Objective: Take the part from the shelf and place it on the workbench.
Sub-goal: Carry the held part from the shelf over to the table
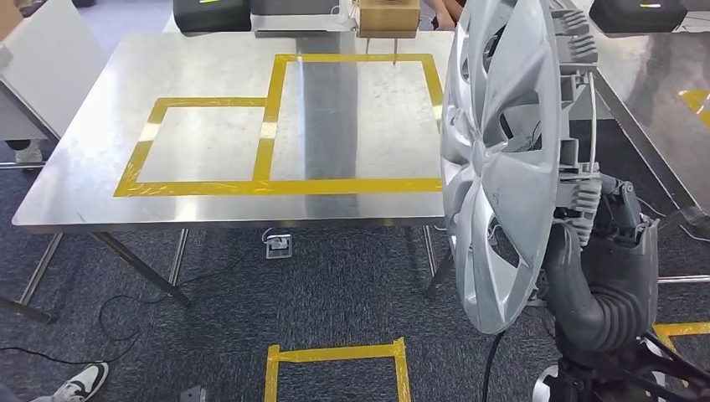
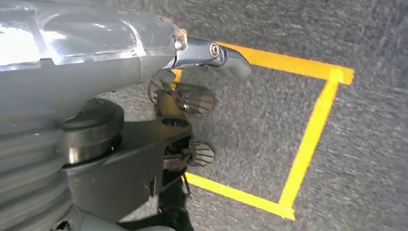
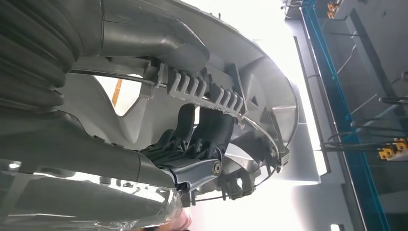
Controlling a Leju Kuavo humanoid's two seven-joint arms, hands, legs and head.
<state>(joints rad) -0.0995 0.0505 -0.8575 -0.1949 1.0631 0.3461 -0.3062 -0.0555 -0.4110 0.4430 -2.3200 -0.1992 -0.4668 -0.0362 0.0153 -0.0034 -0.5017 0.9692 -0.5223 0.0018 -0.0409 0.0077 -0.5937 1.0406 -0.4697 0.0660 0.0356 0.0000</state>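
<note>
This looks like an industrial workshop or robot test floor. A brushed stainless-steel table (image 1: 209,75) carries rectangles of yellow marking tape (image 1: 270,126), and a similar yellow tape square (image 1: 335,356) is laid out on the dark grey carpeted floor (image 1: 335,285). A floor power socket (image 1: 278,245) and loose black cables (image 1: 126,318) lie under the table.

Bright, blown-out backlight, blurred floor

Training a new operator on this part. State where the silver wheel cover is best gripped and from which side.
Grip the wheel cover at its rim from the ribbed back side, fingers closed on the ribbed clips, as the right hand does. The smooth domed front offers no purchase; the back's ribs and wire ring probably give the fingers an edge to hook.
</note>
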